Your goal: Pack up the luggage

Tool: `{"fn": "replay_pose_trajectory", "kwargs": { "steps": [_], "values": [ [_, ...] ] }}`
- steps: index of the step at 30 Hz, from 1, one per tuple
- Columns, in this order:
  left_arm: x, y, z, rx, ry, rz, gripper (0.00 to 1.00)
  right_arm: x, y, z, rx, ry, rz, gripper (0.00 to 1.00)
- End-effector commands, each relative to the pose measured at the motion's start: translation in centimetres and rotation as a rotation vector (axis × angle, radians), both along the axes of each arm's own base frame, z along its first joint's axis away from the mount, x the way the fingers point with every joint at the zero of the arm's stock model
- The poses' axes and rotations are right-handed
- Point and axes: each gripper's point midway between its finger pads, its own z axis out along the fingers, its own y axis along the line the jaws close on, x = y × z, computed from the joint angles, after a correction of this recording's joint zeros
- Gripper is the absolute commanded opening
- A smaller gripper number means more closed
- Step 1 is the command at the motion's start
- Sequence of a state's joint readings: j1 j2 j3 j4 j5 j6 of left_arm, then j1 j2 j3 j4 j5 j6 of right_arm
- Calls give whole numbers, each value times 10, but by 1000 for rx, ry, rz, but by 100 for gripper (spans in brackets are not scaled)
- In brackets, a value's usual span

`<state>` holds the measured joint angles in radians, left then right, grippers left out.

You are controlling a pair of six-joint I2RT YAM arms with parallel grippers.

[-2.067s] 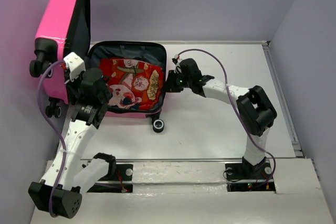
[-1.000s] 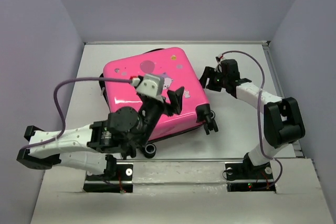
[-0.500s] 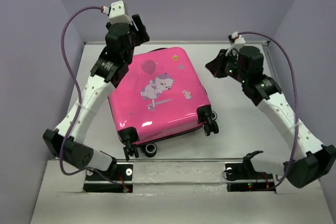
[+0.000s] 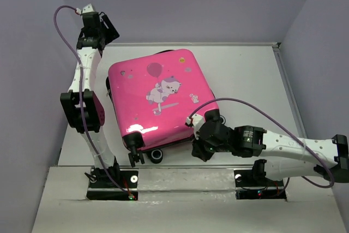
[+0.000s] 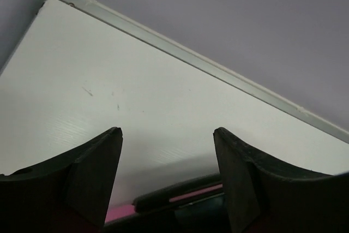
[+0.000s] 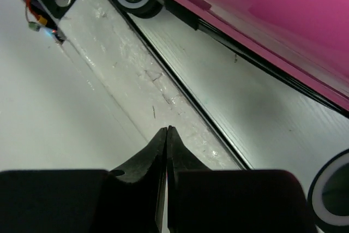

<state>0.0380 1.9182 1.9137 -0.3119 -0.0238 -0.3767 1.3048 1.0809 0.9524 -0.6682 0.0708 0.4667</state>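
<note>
Overhead view: the luggage (image 4: 158, 96), a hot-pink hard-shell case, lies shut and flat on the white table (image 4: 245, 75), a little left of centre. Its cartoon animal and balloon print faces up. Its wheels (image 4: 157, 155) sit at the case's 6 o'clock edge, nearest the arm bases. The left arm stands tall at 10 o'clock. The left gripper (image 4: 104, 28) hangs in the air at 11 o'clock, past the far-left corner of the case and apart from it. The right arm lies low across the 4 o'clock side. The right gripper (image 4: 196, 148) sits just beside the case's near-right corner; whether it touches the shell cannot be told here.

Left wrist view: two dark fingers (image 5: 92, 173) are spread wide with nothing between them. Beyond them lie bare table and a metal strip (image 5: 191, 61) at the foot of a grey wall (image 5: 245, 20). A thin sliver of pink case edge shows at 6 o'clock.

Right wrist view: the right gripper's two tips are pressed together, holding nothing, above the table. Glossy pink shell fills the 1 to 2 o'clock corner. One black-and-white wheel shows at 11 o'clock, another, cut off, at 4 o'clock.
</note>
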Motion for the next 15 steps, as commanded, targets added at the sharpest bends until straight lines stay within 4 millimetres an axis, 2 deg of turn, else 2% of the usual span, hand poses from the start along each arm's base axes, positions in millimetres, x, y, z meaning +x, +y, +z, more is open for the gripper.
{"fn": "replay_pose_trajectory", "kwargs": {
  "steps": [1, 2, 3, 4, 6, 7, 9, 10, 11, 12, 13, 14, 15],
  "values": [
    [12, 19, -14, -47, 24, -32, 79, 28, -17, -13, -61, -87, -190, 7],
    [16, 15, -35, -55, 61, -56, 79, 39, -17, -14, -77, -110, -228, 7],
    [15, 14, -39, -57, 71, -59, 79, 49, -19, -12, -85, -136, -264, 7],
    [16, 14, -59, -60, 110, -61, 79, 75, -27, -8, -88, -174, -355, 7],
    [16, 14, -85, -64, 159, -64, 79, 108, -36, 0, -68, -218, -449, 7],
    [15, 17, -93, -60, 176, -55, 79, 134, -52, 3, -67, -240, -525, 7],
    [13, 16, -108, -64, 207, -57, 79, 161, -63, 12, -12, -272, -593, 7],
    [10, 14, -121, -69, 232, -61, 79, 175, -59, 22, 63, -287, -610, 7],
    [8, 15, -128, -71, 246, -59, 79, 193, -68, 26, 76, -309, -645, 7],
    [3, 15, -139, -73, 274, -58, 79, 206, -61, 34, 120, -323, -642, 7],
    [-1, 15, -146, -70, 289, -56, 78, 219, -64, 37, 121, -337, -655, 7],
    [-5, 14, -152, -70, 303, -58, 78, 224, -56, 40, 130, -340, -642, 7],
    [-9, 15, -158, -69, 320, -56, 78, 236, -58, 42, 133, -346, -657, 7]
  ]
}}
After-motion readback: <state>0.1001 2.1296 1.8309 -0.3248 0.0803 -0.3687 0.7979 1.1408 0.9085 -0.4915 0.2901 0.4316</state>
